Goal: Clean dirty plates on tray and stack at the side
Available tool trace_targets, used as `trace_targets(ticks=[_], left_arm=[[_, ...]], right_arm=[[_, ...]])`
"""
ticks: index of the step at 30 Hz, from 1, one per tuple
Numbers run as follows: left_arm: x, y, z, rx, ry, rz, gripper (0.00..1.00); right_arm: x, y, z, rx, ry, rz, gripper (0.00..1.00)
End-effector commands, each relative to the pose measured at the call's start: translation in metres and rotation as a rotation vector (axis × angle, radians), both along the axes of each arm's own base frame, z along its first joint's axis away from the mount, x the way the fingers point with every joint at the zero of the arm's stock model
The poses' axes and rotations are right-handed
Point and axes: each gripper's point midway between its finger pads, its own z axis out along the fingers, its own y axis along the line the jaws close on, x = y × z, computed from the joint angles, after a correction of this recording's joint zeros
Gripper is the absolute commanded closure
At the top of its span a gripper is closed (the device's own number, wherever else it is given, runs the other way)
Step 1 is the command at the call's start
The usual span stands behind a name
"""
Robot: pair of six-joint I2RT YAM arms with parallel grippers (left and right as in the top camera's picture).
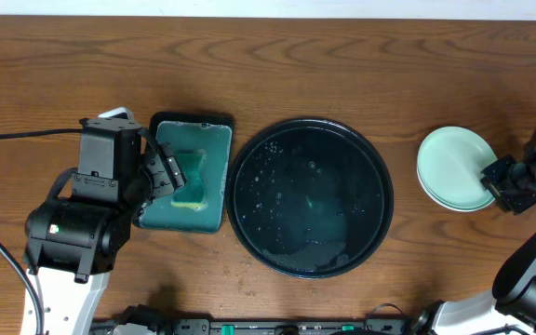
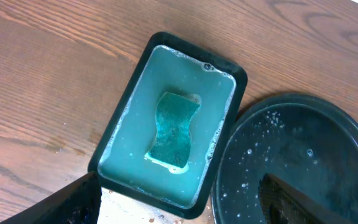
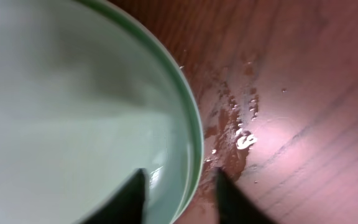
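- tray (image 1: 310, 195): sits mid-table, glossy black, beaded with droplets and filmed with faint teal.
- plates (image 1: 454, 169): lie stacked on the bare wood of the table (image 1: 342, 56), well right of the tray and apart from it; pale teal-white; show at least two rims from overhead, though the exact count is hard to settle at this size.
- right gripper (image 1: 496, 180): meets the stack at its right edge; in the wrist view straddles the rim of the top plate (image 3: 73, 106), with one of its fingers (image 3: 126, 199) over the plate's inside and the other over the wood outside; stands parted with a gap on both sides of the rim, so released, not clamped.
- water drops (image 3: 240, 140): glisten on the wood just beside that rim.
- left gripper (image 1: 167, 174): hangs above the rectangular tray (image 2: 240, 74), fingers (image 2: 67, 202) spread wide, grasping nothing.
- rectangular tray: lies just left of the tray, rims close together; holds teal liquid with a sponge (image 2: 174, 130) near its middle.
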Motion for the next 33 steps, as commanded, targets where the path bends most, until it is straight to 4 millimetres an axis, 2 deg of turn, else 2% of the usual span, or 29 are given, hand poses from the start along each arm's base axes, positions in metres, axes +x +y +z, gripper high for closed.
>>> trace_targets(ticks=[1,4,6,9,11,13,14,15,16,18,21,25,29,33], left_arm=[[0.001,0.001,0.005,-0.003,-0.012,0.002,0.19],[0.001,0.001,0.005,-0.003,-0.012,0.002,0.19],[0.001,0.001,0.005,-0.003,-0.012,0.002,0.19],[0.001,0.001,0.005,-0.003,-0.012,0.002,0.19],[0.001,0.001,0.005,-0.003,-0.012,0.002,0.19],[0.001,0.001,0.005,-0.003,-0.012,0.002,0.19],[0.001,0.001,0.005,-0.003,-0.012,0.002,0.19],[0.001,0.001,0.005,-0.003,-0.012,0.002,0.19],[0.001,0.001,0.005,-0.003,-0.012,0.002,0.19],[0.001,0.001,0.005,-0.003,-0.012,0.002,0.19],[0.001,0.001,0.005,-0.003,-0.012,0.002,0.19],[0.001,0.001,0.005,-0.003,-0.012,0.002,0.19],[0.001,0.001,0.005,-0.003,-0.012,0.002,0.18],[0.001,0.001,0.005,-0.003,-0.012,0.002,0.19]], right_arm=[[0.023,0.02,0.026,0.09,-0.154,0.12,0.55],[0.039,0.049,0.064,0.146,-0.312,0.243,0.49],[0.046,0.075,0.096,0.182,-0.435,0.352,0.47],[0.048,0.137,0.161,0.248,-0.688,0.642,0.47],[0.036,0.182,0.198,0.279,-0.828,0.853,0.45],[0.015,0.221,0.225,0.285,-0.912,1.028,0.41],[0.004,0.236,0.232,0.279,-0.929,1.087,0.34],[-0.005,0.248,0.238,0.271,-0.937,1.133,0.09],[-0.014,0.258,0.243,0.26,-0.946,1.173,0.01],[-0.03,0.276,0.252,0.233,-0.969,1.248,0.01],[-0.05,0.295,0.265,0.236,-1.014,1.332,0.01],[-0.067,0.303,0.272,0.237,-1.041,1.373,0.01],[-0.067,0.294,0.272,0.158,-1.032,1.356,0.01],[-0.061,0.29,0.278,0.04,-1.076,1.424,0.01]])
